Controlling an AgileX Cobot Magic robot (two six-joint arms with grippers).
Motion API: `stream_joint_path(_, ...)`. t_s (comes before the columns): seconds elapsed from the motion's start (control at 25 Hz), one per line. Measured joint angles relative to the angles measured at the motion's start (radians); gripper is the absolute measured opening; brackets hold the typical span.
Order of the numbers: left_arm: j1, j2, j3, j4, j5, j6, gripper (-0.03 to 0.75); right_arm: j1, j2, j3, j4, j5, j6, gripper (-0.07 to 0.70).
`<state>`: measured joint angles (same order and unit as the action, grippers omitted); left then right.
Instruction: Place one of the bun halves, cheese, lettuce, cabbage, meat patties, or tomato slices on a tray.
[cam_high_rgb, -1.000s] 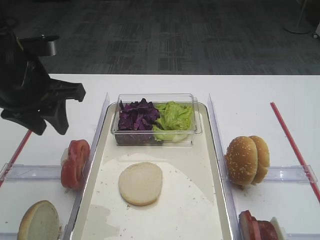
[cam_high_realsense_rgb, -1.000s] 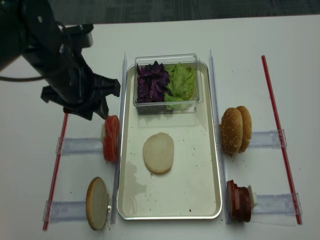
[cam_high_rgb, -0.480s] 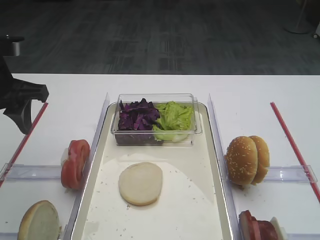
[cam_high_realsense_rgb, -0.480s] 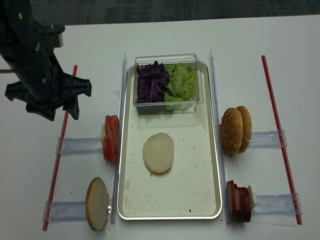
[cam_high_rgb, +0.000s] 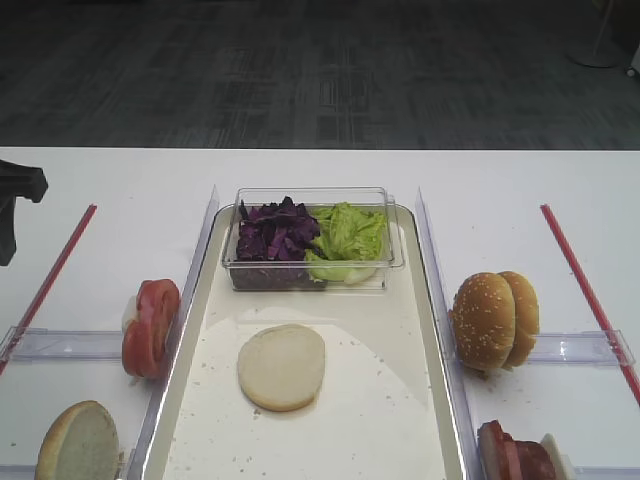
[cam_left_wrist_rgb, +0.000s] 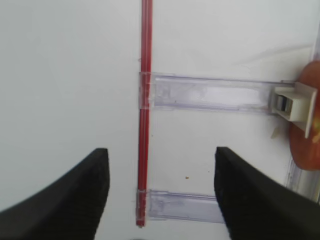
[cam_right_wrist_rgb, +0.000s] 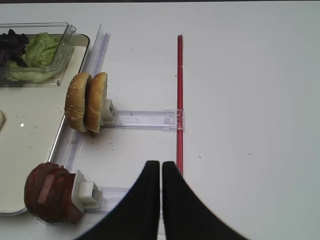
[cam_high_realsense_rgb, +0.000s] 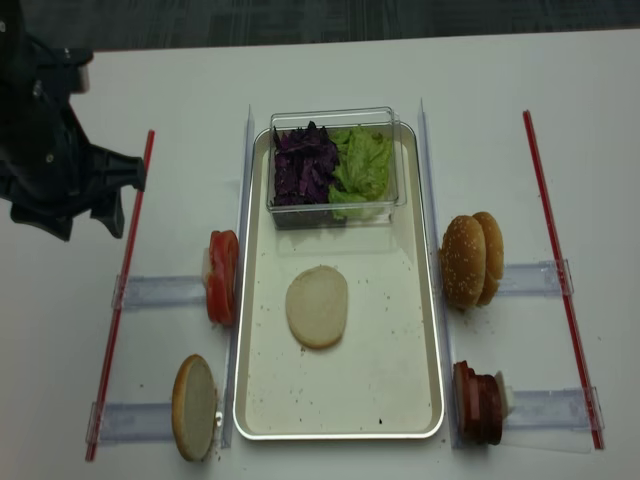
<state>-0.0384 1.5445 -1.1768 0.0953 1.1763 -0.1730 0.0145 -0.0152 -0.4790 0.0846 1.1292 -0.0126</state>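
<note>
Pale round flat bun half (cam_high_realsense_rgb: 317, 306) lies on big cream-white metal tray (cam_high_realsense_rgb: 400, 400), so placing looks done; black left gripper (cam_high_realsense_rgb: 84, 212) w/ jaws apart & empty, right gripper (cam_right_wrist_rgb: 161, 172) part open & empty; next: park arms

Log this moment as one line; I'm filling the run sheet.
bun half flat on tray | left hand open, empty, off tray | right hand part open, empty
</note>
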Motion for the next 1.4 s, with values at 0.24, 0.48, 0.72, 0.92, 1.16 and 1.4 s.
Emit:
stream_joint_path(0.24, 0.048, -0.011, -0.002, 0.002, 0.006, 0.031, 0.420, 0.000, 0.000, 0.000, 0.000, 0.000, 0.000, 0.483)
stream_joint_path(0.48, 0.053, -0.099, -0.002, 0.002, -0.008, 0.037, 0.420, 0.000, 0.000, 0.000, 0.000, 0.000, 0.000, 0.483)
stream_joint_path(0.72, 0.053, -0.218, 0.069, 0.002, -0.010, 0.037, 0.420, 0.000, 0.000, 0.000, 0.000, 0.000, 0.000, 0.483)
stream_joint_path(0.92, 0.053, -0.358, 0.175, 0.004, -0.014, 0.037, 0.420, 0.000, 0.000, 0.000, 0.000, 0.000, 0.000, 0.483)
stream_joint_path(1.16, 0.053, -0.567, 0.307, 0.012, -0.026, 0.031, 0.420, 0.000, 0.000, 0.000, 0.000, 0.000, 0.000, 0.483)
stream_joint_path(1.4, 0.053, -0.792, 0.410, 0.025, -0.030, 0.023, 0.420, 0.000, 0.000, 0.000, 0.000, 0.000, 0.000, 0.483)
